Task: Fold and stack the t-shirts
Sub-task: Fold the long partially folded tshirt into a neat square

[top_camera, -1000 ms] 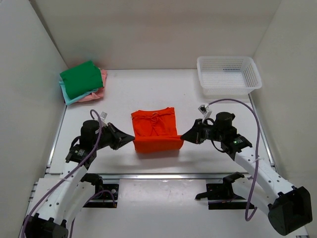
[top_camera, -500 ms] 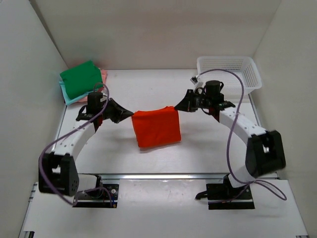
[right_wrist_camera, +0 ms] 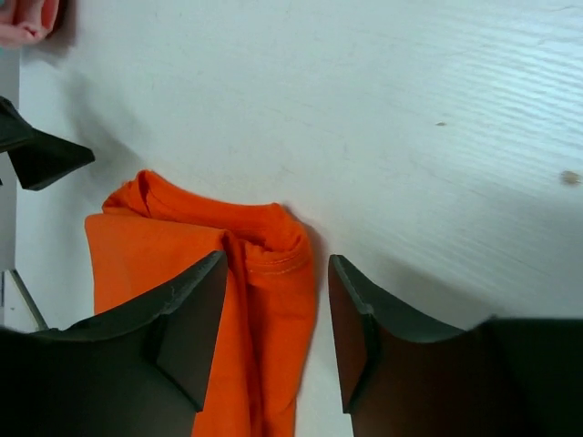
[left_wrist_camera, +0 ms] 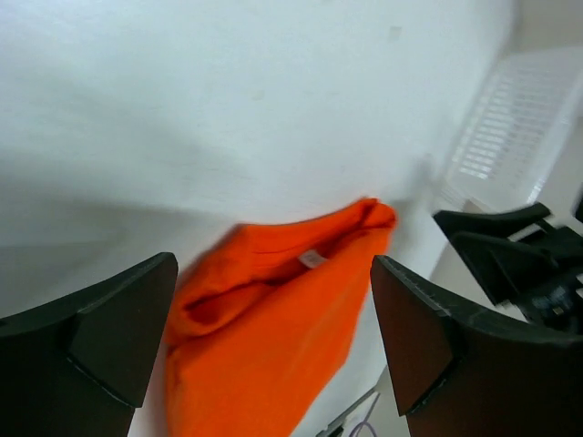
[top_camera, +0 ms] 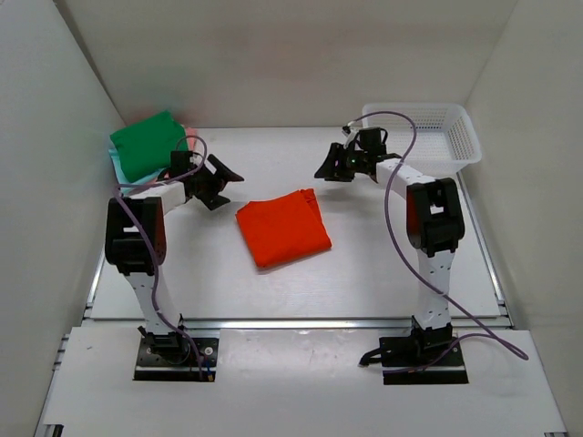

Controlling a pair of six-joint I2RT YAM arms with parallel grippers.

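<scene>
Orange shorts lay folded into a rough rectangle near the middle of the table (top_camera: 383, 264), slightly askew, with neither of my grippers touching them. From above, my left gripper (top_camera: 224, 186) hung just off the shorts' far left corner and my right gripper (top_camera: 324, 171) off its far right corner, both with jaws spread and nothing between them.

Only the top view showed the whole stack at the far left: the green t-shirt (top_camera: 146, 144) on top, with slivers of the teal t-shirt (top_camera: 117, 169) and pink t-shirt (top_camera: 189, 137) poking out beneath. It also showed the whole white mesh basket (top_camera: 460, 150) at the far right.

My left wrist camera caught what the overhead could not: a small pale label at the shorts' folded waist edge, and the open layers of cloth there. It also saw my right gripper facing it across the shorts.

My right wrist camera showed the waistband bunched at the nearest corner, and a scrap of pink at its top left edge.
</scene>
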